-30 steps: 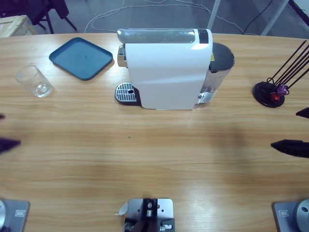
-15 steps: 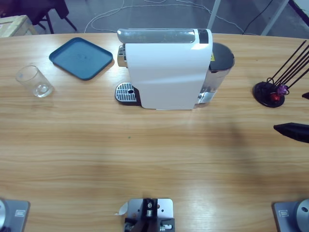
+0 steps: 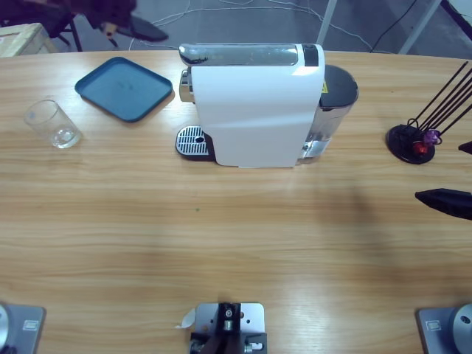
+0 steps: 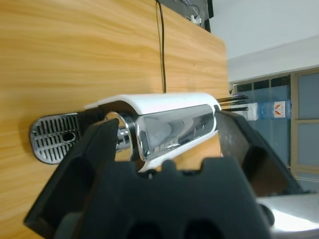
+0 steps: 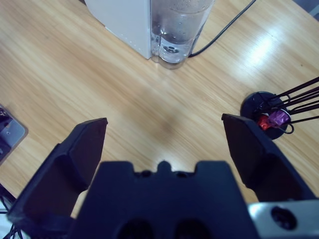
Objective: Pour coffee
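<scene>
The bench (image 3: pixel 236 243) is lit evenly and brightly from above. Soft grey shadows are seen on the wood in front of the coffee machine (image 3: pixel 254 110). A white glare is seen on the wood in the right wrist view. Bright streaks are seen on the machine's shiny chrome top.

Left arm's black two-jaw gripper (image 4: pixel 162 144): jaws spread wide, wrist rolled sideways (table runs vertically in its wrist view). In the high view it shows only as a dark shape at the top edge, on the left. Right arm's black two-jaw gripper (image 5: pixel 164 144): jaws wide apart, pitched down toward the tabletop. In the high view only its jaw tips (image 3: pixel 442 200) poke in from the right edge, pointing left.
</scene>
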Controlling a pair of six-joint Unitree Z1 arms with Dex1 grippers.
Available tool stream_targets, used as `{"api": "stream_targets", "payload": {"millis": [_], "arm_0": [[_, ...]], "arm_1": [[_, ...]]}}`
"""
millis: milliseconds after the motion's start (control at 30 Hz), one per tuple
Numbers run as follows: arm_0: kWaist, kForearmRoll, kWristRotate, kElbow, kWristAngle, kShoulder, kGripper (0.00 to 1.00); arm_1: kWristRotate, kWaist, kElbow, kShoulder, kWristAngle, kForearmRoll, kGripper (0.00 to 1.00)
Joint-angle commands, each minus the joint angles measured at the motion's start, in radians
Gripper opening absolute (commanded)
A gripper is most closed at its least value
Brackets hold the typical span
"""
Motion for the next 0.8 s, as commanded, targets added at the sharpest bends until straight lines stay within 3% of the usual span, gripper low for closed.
{"api": "stream_targets", "payload": {"millis": [33, 133, 233, 267, 333, 367, 800], "arm_0": [[0.006, 0.03, -0.027, 0.04, -0.084, 0.065, 0.757], [0.006, 0.029, -0.027, 0.06, -0.084, 0.058, 0.728], [0.006, 0.029, -0.027, 0.061, -0.084, 0.05, 0.495], [0.006, 0.03, -0.026, 0.067, -0.083, 0.045, 0.468], [0.008, 0.029, -0.025, 0.081, -0.074, 0.03, 0.095], [0.01, 0.029, -0.025, 0.085, -0.074, 0.027, 0.0], [0.013, 0.018, -0.016, 0.1, -0.074, -0.016, 0.0]], "arm_1": [[0.004, 0.01, 0.039, -0.025, -0.01, -0.009, 1.0], [0.006, 0.01, 0.041, -0.027, -0.01, -0.011, 1.0], [0.007, 0.01, 0.041, -0.028, -0.012, -0.011, 1.0], [0.007, 0.01, 0.041, -0.027, -0.012, -0.011, 1.0], [0.007, 0.01, 0.041, -0.025, -0.015, -0.011, 1.0], [0.007, 0.01, 0.041, -0.026, -0.017, -0.012, 1.0], [0.012, 0.01, 0.044, -0.029, -0.023, -0.016, 0.987]]}}
